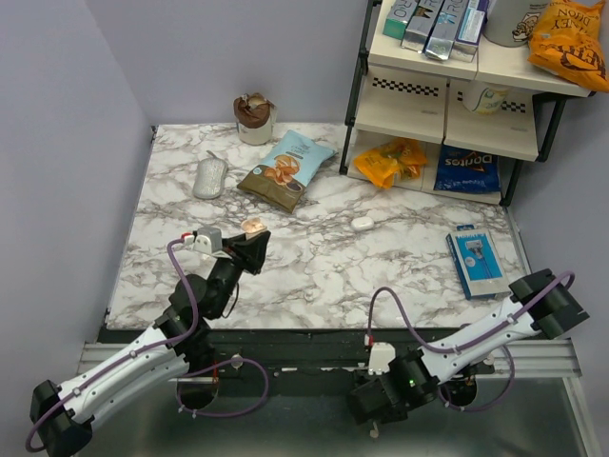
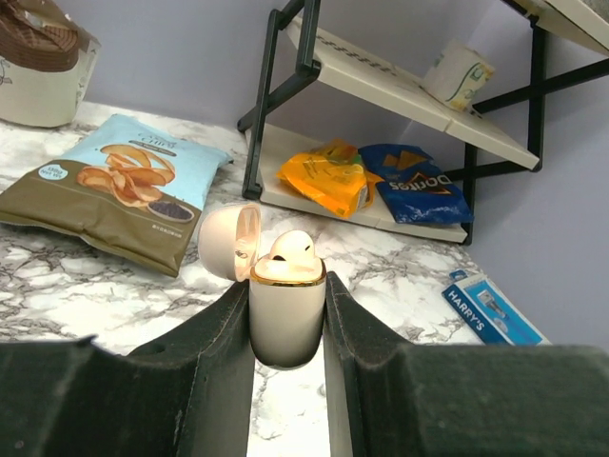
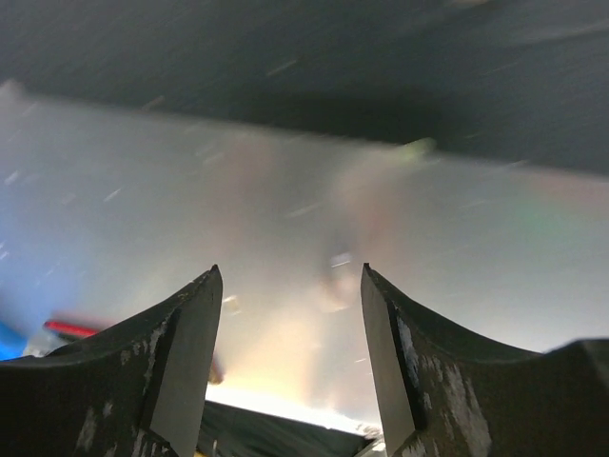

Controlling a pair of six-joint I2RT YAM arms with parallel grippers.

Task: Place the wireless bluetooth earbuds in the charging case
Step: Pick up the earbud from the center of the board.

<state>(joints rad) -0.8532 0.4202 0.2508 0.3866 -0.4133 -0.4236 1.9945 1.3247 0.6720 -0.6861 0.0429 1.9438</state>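
Left gripper (image 2: 287, 328) is clamped on a cream, pebble-shaped plastic charging case (image 2: 285, 309), held upright betw. both fingers over the white marble tabletop (image 1: 314, 267). Hinged lid is open, tipped back to the left. One cream plastic earbud (image 2: 290, 249) sits in the case's mouth, top poking above the gold rim. Right gripper (image 3: 290, 276): jaws apart, nothing betw. them, bkgd blurred. Small white rounded item (image 1: 362, 223) lies on the marble, well apart from the case; too small to ID.

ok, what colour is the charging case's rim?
Gold; the rim is a thin band on the cream charging case. Clearest in left wrist view.
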